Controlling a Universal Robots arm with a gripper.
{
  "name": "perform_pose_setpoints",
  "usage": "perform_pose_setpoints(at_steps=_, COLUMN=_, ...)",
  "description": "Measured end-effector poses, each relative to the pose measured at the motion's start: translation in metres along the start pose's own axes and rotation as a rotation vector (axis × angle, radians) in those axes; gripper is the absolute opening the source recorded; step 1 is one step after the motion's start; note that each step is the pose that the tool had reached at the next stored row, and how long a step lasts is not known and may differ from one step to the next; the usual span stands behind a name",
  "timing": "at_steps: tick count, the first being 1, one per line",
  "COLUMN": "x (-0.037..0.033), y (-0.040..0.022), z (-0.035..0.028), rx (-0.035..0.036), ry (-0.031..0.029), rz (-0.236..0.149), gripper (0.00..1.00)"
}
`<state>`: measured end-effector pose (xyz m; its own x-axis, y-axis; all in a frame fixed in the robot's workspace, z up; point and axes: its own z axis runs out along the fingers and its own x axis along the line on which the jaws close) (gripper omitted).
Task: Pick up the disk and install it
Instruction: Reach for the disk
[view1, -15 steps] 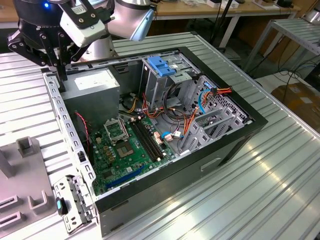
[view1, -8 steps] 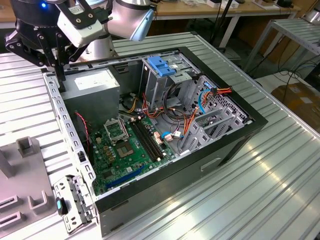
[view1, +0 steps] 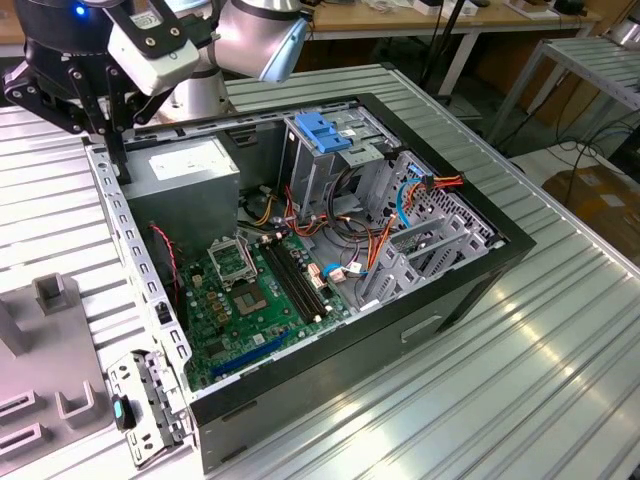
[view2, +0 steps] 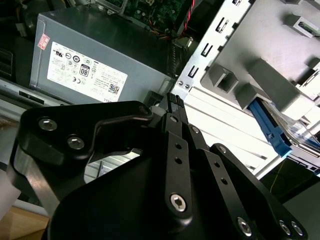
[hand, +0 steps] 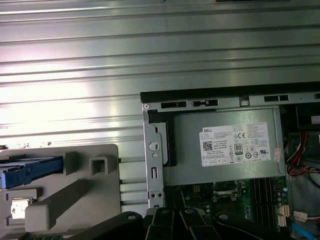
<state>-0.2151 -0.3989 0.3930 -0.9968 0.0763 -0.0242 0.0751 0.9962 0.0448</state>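
Note:
The disk (hand: 30, 170) lies in a grey holder (hand: 95, 200) beside the computer case, and its blue side rail (view2: 270, 125) shows in both wrist views. My gripper (view1: 119, 172) hangs over the back corner of the open case (view1: 330, 250), at the exterior view's left, next to the power supply. Its black fingers (view2: 172, 102) stand together and hold nothing. The disk is apart from the gripper, off to the side on the holder. A metal drive cage (view1: 320, 140) with a blue handle stands inside the case.
The grey power-supply box (view1: 190, 170) with a white sticker sits just below the gripper. A green motherboard (view1: 260, 290) and loose cables (view1: 360, 250) fill the case floor. Everything rests on a ribbed metal table (view1: 540, 360). A small bracket (view1: 145, 405) lies by the case's front corner.

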Motion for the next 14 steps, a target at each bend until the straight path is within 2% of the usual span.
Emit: perform_pose_setpoints(at_steps=14, x=0.0077, y=-0.0006, z=-0.0002, rx=0.0, ry=0.0, rz=0.0, gripper=0.11)
